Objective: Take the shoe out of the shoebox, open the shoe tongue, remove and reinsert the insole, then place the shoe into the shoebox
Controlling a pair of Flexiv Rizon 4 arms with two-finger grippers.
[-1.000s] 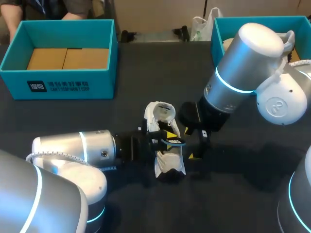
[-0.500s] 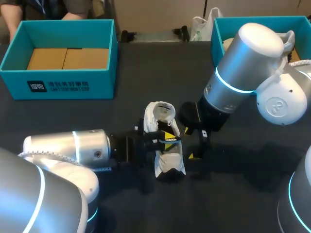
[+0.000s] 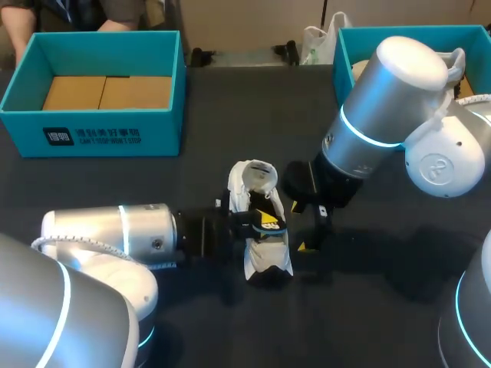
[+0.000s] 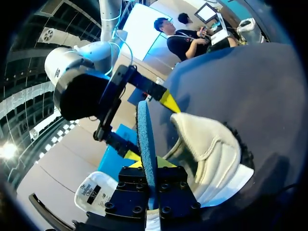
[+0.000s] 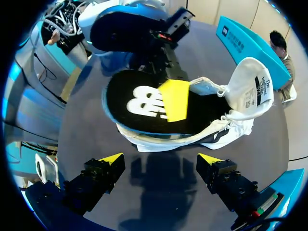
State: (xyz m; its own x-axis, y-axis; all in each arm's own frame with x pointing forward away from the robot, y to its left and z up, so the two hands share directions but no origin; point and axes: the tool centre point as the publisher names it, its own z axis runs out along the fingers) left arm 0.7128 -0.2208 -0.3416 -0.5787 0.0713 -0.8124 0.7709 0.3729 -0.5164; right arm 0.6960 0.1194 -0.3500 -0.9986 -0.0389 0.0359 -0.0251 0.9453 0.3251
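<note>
"So, where is everything sitting right now?"

"I'm seeing the shoe lying on the table near the middle, between my two arms. The teal shoebox is standing well apart at the far left. My left gripper is pinching the black insole flat between its fingers, just over the shoe's opening. My right gripper is hanging wide open just to the shoe's right, gripping nothing."

"What's worrying you?"

"Nothing is steadying the shoe. If I'm pushing the insole in, I'm risking shoving the shoe sideways or tipping it. The insole could also be buckling against the collar, or sliding out of the pinch."

"Which way is it pointing?"

"Its long axis is running near to far, opening up. The raised white flap is pointing far. I'm not managing to tell toe from heel."
</note>
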